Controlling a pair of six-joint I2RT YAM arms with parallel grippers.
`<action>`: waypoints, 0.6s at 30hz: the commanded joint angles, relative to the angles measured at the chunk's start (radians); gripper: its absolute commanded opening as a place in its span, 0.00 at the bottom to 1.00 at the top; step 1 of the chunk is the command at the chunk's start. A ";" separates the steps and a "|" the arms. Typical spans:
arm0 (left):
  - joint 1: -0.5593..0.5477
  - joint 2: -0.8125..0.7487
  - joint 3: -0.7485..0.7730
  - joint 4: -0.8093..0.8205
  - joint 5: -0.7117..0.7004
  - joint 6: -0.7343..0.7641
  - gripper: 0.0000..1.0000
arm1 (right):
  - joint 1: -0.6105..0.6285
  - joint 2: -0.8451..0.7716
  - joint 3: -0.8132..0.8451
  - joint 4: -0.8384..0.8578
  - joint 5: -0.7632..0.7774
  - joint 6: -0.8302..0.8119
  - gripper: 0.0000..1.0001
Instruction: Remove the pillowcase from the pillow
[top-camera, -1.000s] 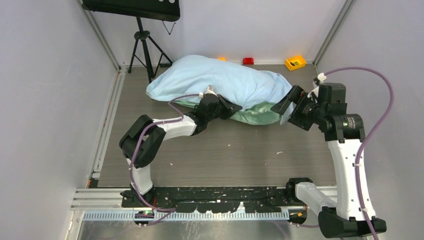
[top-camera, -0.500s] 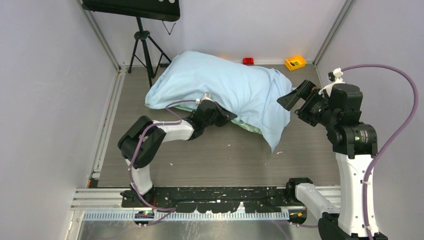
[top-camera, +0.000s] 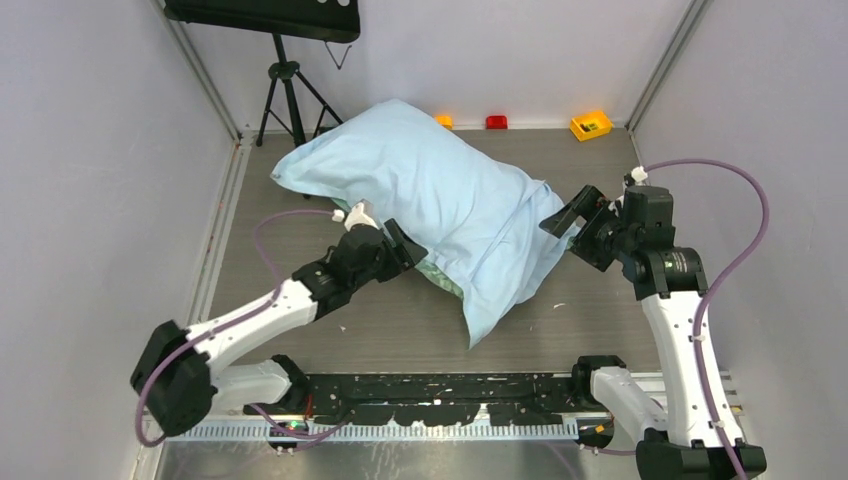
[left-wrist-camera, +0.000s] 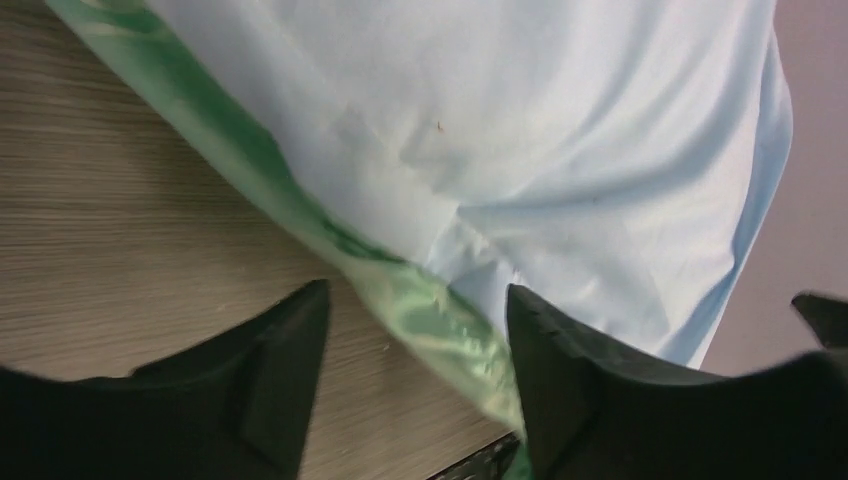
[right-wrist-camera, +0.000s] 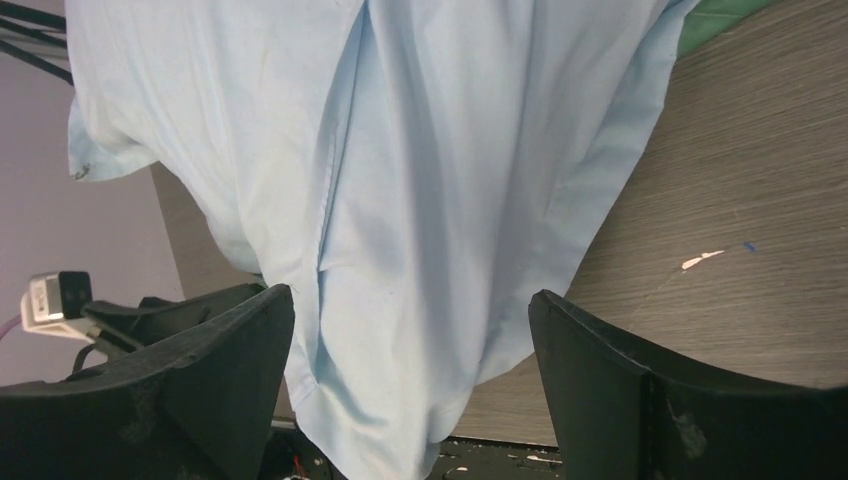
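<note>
Light-blue fabric dominates what we see: the pillowcase (top-camera: 430, 190) lies slantwise on the surface (top-camera: 600, 320). Its plump end is up near the far-left corner beside the tripod (top-camera: 288, 100), and its slack end trails past the middle toward the near edge. We cannot see the pillow itself; the bulge suggests it sits inside, filling the far-left part of the sack. Starting on the left, our left pincer (left-wrist-camera: 415, 305) sits low at the near side of the bundle with its jaws moderately apart. The mint-green edge (left-wrist-camera: 190, 125) of the case runs between them but is not clamped, so it holds nothing. Moving right, the empty flap (top-camera: 490, 305) drapes flat in a long point, thin and wrinkled. Further right, our right pincer (right-wrist-camera: 410, 300) faces the case from the right-hand side, jaws spread wide and gripping nothing, with the cloth just ahead of them. We judge the case light, limp and a little slick, likely to slide and bunch rather than push. The pillow looks bulky and soft, and would probably drag along unless pinned. The best hold, we think, is the far-left corner of the case for pulling, while the other pincer pins the pillow at the green-edged opening.
</note>
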 joint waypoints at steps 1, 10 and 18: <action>-0.030 -0.192 0.018 -0.224 -0.120 0.184 0.72 | -0.003 0.024 -0.046 0.122 -0.095 0.020 0.91; -0.072 -0.216 0.253 -0.444 0.022 0.491 0.81 | -0.002 0.054 -0.148 0.198 -0.125 0.035 0.87; -0.166 -0.131 0.389 -0.466 -0.014 0.613 0.93 | -0.002 0.100 -0.226 0.299 -0.176 0.056 0.79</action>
